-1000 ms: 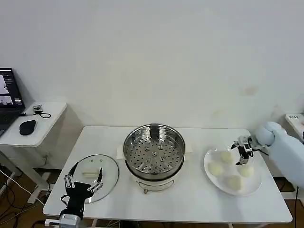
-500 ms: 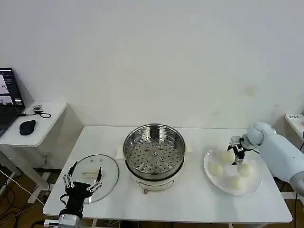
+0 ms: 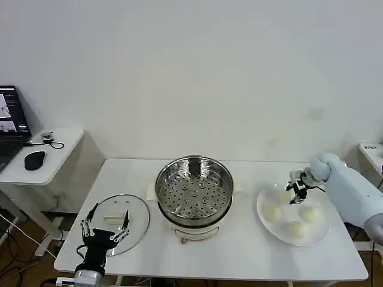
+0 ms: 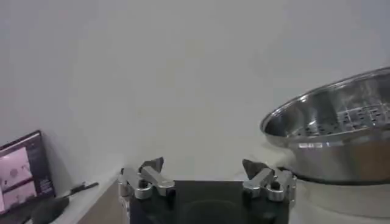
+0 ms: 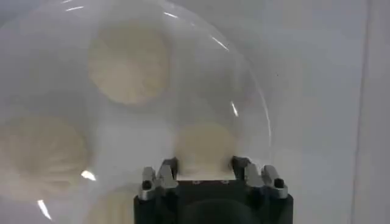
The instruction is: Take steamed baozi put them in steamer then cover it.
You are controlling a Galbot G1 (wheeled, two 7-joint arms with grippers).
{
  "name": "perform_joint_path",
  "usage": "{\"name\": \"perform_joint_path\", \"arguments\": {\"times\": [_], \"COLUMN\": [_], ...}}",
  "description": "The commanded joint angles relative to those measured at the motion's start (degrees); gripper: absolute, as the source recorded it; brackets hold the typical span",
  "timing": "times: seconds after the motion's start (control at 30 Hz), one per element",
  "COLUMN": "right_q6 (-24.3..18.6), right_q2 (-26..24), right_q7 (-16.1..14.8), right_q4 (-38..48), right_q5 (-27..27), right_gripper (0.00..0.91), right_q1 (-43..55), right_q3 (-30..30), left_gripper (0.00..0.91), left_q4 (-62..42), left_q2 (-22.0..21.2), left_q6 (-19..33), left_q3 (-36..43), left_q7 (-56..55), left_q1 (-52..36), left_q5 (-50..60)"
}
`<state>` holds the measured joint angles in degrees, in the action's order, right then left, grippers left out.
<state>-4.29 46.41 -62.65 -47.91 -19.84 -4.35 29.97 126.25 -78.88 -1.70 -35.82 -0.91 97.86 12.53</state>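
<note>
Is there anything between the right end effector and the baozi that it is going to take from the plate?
Nothing visible. The right end effector hangs open directly above one steamed baozi on the plate, its fingers on either side. The steamer is uncovered.

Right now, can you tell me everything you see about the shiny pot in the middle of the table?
The steamer is a round, shiny steel pot on a white base, standing upright in the middle of the white table. It has no cover on. Inside sits a flat tray full of little holes, with nothing on it. The glass lid lies flat on the table to its left, and the plate of baozi sits to its right. Neither gripper touches it.
</note>
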Motion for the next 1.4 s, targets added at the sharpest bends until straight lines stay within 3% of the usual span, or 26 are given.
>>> {"name": "perform_joint_path", "arguments": {"times": [0.03, 0.2, 0.4, 0.87, 1.13, 1.2, 1.4], "right_q6": [-0.13, -0.60, -0.16, -2.35, -7.57, -10.56, -18.15], "right_q2": [-6.79, -9.95, -7.69, 13.72, 22.87, 24.51, 27.51], "right_q7": [-1.39, -2.25, -2.73, -0.28, 1.07, 2.07, 3.67], "right_q4": [-9.43, -14.73, -18.21, -20.68, -17.70, -16.32, -10.15], "right_q5": [4.99, 9.76, 15.02, 22.05, 21.77, 20.98, 14.19], "right_gripper": [0.615, 0.625, 0.625, 0.625, 0.625, 0.625, 0.625], "right_q1": [6.32, 14.15, 25.31, 34.86, 32.36, 31.18, 28.30], "right_q3": [4.28, 9.52, 17.14, 29.11, 32.65, 33.27, 33.58], "left_gripper": [0.907, 0.907, 0.907, 0.907, 0.907, 0.907, 0.907], "left_q4": [-0.13, -1.00, -1.72, -1.61, -0.51, -0.36, 0.28], "left_q2": [0.08, 0.48, 0.72, 1.25, 2.09, 2.55, 2.90], "left_q6": [-0.05, -0.05, -0.12, -0.36, -4.28, -5.20, -5.90], "left_q3": [-0.02, -0.06, -0.05, -1.10, -2.10, -2.07, -2.48], "left_q7": [0.02, 0.05, 0.00, 0.05, 0.17, 0.25, 0.23], "left_q1": [0.00, -0.46, -0.91, -0.81, -0.09, 0.09, 0.36], "left_q5": [-0.01, -0.36, -0.97, -2.35, -11.45, -14.12, -15.38]}}
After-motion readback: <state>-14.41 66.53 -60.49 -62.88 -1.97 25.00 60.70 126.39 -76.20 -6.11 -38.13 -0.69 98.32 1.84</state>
